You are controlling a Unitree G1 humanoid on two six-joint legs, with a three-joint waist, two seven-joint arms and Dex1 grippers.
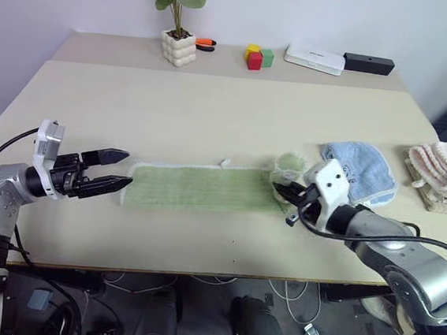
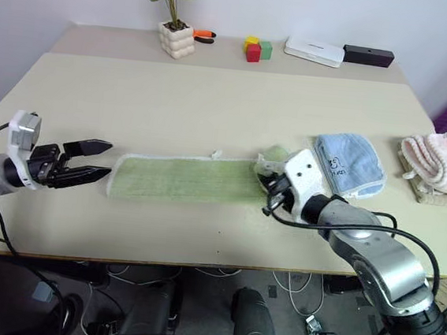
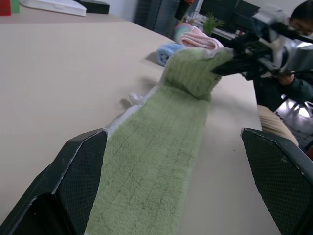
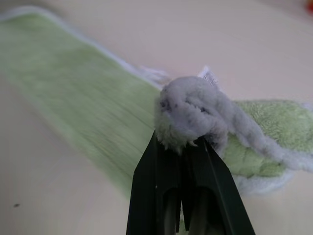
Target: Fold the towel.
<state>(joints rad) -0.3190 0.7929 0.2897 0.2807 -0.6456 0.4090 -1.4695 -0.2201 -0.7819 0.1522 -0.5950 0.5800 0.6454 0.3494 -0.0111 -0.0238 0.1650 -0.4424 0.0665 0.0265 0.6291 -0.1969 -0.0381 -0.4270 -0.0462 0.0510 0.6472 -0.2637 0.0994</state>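
Note:
The light green towel (image 1: 206, 187) lies as a long narrow strip across the near part of the table (image 1: 213, 111). Its right end (image 3: 193, 73) is lifted off the surface and curled back toward the strip. My right gripper (image 1: 282, 192) is shut on that raised end, with a bunched corner (image 4: 188, 115) pinched between its black fingers. My left gripper (image 1: 122, 170) stands open just off the towel's left end, level with the table, one finger (image 3: 73, 186) on each side of the strip's end and touching nothing.
A folded light blue towel (image 1: 362, 170) lies just right of my right gripper, and a pale pink fluffy towel (image 1: 445, 173) sits at the table's right edge. At the back stand a potted plant (image 1: 177, 44), coloured blocks (image 1: 257, 56), a white box (image 1: 315, 59) and a black box (image 1: 368, 63). A person (image 3: 298, 73) sits off to the right.

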